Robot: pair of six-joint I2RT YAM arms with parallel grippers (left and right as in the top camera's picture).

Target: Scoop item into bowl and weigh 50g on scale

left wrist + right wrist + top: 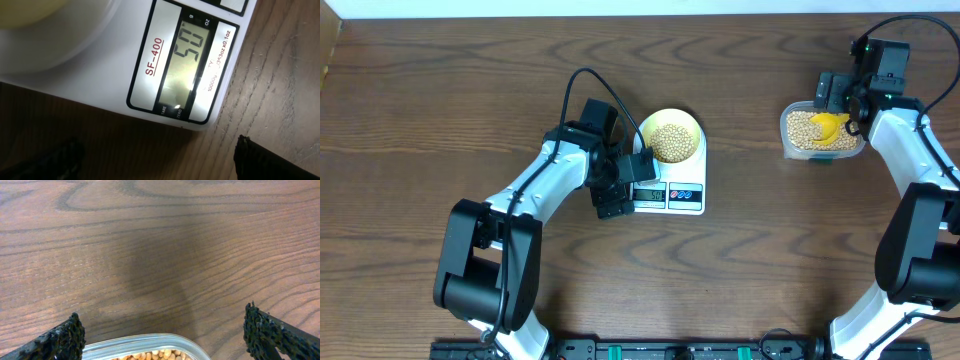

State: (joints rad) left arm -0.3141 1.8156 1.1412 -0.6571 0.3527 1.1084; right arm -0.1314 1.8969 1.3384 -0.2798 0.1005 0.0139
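Wood table (420, 100) under everything. Left arm (535, 185): base sits well down-frame and left of the scale (685, 197). The elbow is bent, the forearm runs up and right, and the wrist folds back down at the scale's left end. Left gripper (625, 187) is just beside that end, jaws spread wide, nothing in them. In its wrist view we only get the fingertips (260, 160) at the bottom corners, bare table between them and the scale's display straight ahead.

Right arm (920, 170): base is far right and down-frame of the scale. The links run up-frame and the wrist curls left toward the tub (785, 125). Right gripper (842, 100) hangs at the tub's up-frame rim. Its jaws are wide apart and empty, fingertips (65, 337) at the frame corners with the tub rim low between them. We can't tell whether it touches the tub.

The scale is white and flat on the table. Its display reads 50, label SF-400 beside it. The clear tub stands well right of the scale, slightly up-frame.

The yellow bowl (692, 125) sits on the scale's up-frame half. The yellow scoop (828, 125) lies inside the tub, no fingers on it.

Beans (670, 142): a small pile in the bowl on the scale. More beans fill the tub under the scoop.
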